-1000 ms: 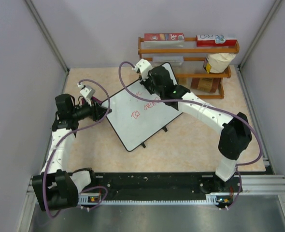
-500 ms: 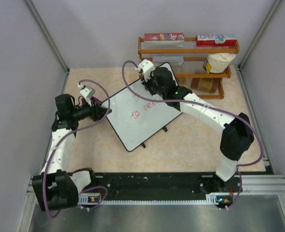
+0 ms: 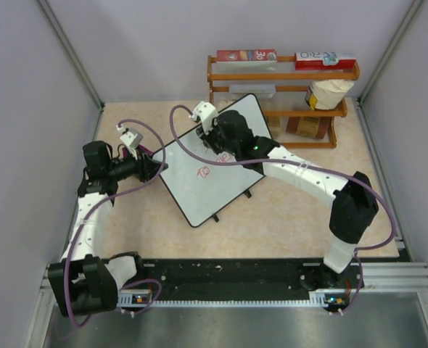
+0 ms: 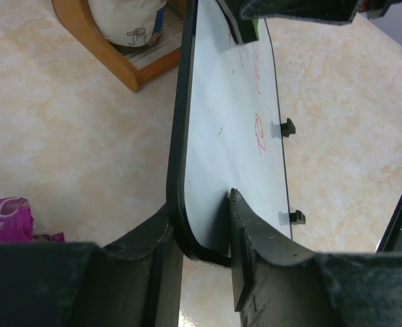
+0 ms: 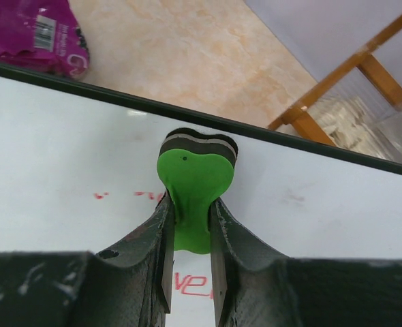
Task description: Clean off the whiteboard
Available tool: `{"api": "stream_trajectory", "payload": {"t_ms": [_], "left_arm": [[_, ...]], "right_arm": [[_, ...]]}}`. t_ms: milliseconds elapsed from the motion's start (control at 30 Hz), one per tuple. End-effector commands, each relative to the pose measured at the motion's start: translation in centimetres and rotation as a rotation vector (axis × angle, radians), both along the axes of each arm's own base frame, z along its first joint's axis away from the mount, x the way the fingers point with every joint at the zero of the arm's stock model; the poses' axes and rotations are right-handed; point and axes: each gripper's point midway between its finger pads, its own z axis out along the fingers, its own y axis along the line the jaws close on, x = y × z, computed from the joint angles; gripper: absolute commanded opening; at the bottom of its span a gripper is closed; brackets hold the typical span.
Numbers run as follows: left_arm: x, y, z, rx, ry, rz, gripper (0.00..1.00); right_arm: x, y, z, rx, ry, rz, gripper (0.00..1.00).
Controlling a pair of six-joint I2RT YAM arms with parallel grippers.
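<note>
**Top external view: wipe in hand, red marks left**

- The whiteboard (image 3: 210, 170) lies askew on the worktop (image 3: 286, 210), reaching from the left fingers (image 4: 245, 231) across to under the right fingers (image 5: 155, 238).
- Left fingers: closed on the board's rounded corner, one on the face and one behind the frame. They are nearly shut, parted only by the board's thickness. Judged to be a steadying hold.
- Right fingers: pinched tight on a green eraser (image 5: 191, 184), whose dark pad sticks out past the tips. The pad looks pressed to the board face, just short of the far frame edge. Contact is likely, but I cannot confirm it.
- Red writing (image 5: 191, 283) shows just behind the right fingertips, with fainter dashes to their left. The left wrist view also shows red strokes on the face, ahead of the left fingers.
- A purple packet (image 5: 41, 30) sits on the worktop beyond the board edge, ahead and left of the right fingers. A wooden rack (image 3: 283, 80) stands ahead and to their right.

Step, as I judge it: mid-erase, with part of the writing not yet cleared.

Next move calls for:
- drawing the pad back across the strokes near the right fingers, with pressure kept even;
- the left hold kept firm so the board does not slide;
- stopping short of the frame.
</note>
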Motion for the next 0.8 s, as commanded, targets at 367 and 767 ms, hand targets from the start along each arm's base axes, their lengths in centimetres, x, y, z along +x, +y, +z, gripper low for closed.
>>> {"api": "stream_trajectory", "payload": {"t_ms": [367, 767], "left_arm": [[-0.2, 0.1, -1.8, 0.101, -0.065, -0.036, 0.0], [-0.2, 0.1, -1.8, 0.101, -0.065, -0.034, 0.0]], "right_arm": [[-6.6, 6.8, 1.1, 0.04, 0.033, 0.19, 0.0], [-6.7, 6.7, 0.6, -0.001, 0.005, 0.171, 0.0]]}}
